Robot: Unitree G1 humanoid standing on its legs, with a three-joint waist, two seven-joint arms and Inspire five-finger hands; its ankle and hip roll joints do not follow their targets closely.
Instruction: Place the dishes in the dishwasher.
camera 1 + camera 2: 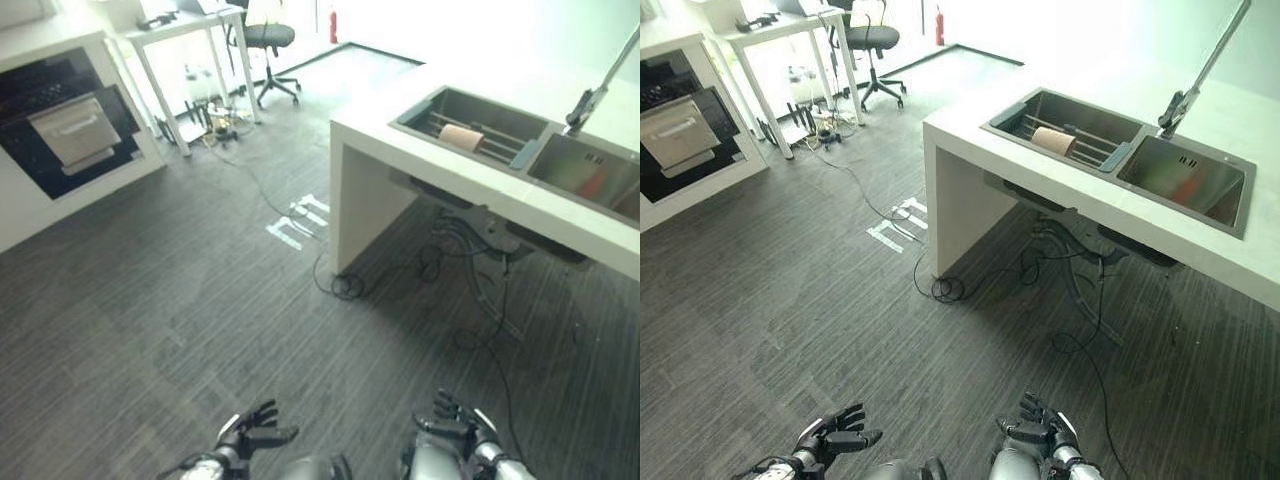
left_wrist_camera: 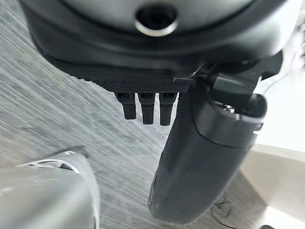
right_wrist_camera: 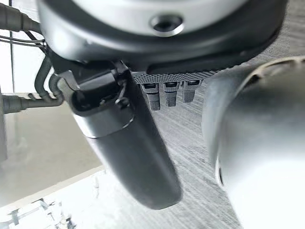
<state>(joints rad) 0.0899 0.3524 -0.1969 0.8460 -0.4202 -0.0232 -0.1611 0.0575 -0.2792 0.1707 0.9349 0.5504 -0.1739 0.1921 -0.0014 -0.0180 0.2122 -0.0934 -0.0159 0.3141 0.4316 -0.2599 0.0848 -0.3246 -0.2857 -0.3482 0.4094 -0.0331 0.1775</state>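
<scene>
Left hand (image 1: pixel 250 432) empty, fingers straight, steel sink (image 1: pixel 480 112), ribbed grey floor (image 1: pixel 150 300)

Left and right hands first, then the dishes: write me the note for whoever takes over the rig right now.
Left hand: open, holding nothing, low over the floor.
Right hand: open, holding nothing, beside it.
Dishes: a pinkish cup lies on its side on the rack in the left sink basin; something reddish sits in the right basin, too unclear to name.
Dishwasher: built into the counter at far left; its door looks ajar.
Done: nothing loaded yet.
Left: go to the sink, pick up the dishes, carry them over and load them.
</scene>
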